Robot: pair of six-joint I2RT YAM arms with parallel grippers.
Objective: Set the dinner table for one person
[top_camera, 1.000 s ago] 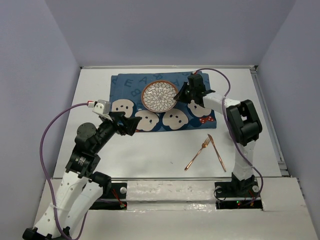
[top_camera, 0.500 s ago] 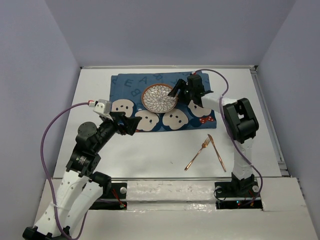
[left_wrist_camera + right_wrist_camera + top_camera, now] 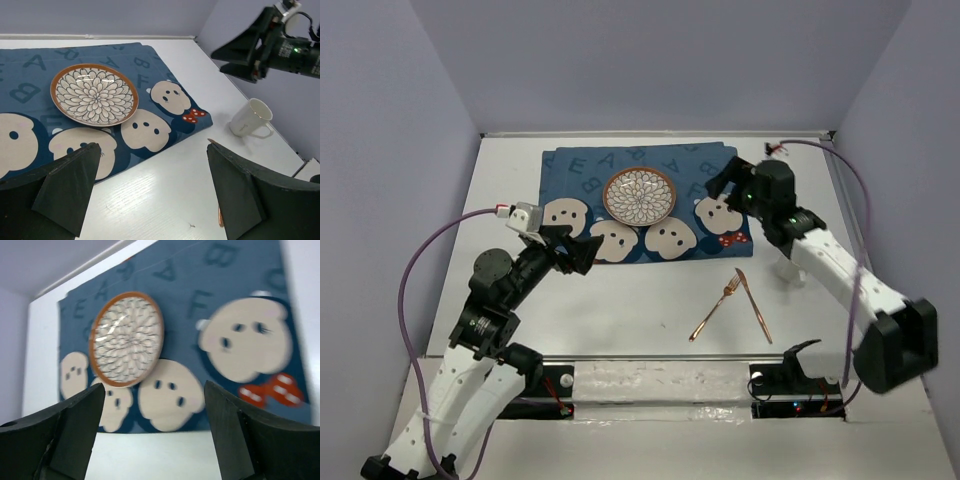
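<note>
Dinner table (image 3: 630, 290) white, lilac walls (image 3: 650, 60), left end effector (image 3: 152, 147), right end effector (image 3: 154, 385) both released

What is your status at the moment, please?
Left gripper open, empty; right gripper open, empty, over the mat. Plate on mat; fork, knife and mug loose on dinner table, right side. Cutlery unobstructed.

Room is left on the dinner table (image 3: 620, 300) before the mat (image 3: 570, 172); rightward it is blocked by fork (image 3: 717, 308), knife (image 3: 755, 307), mug (image 3: 248, 118).
</note>
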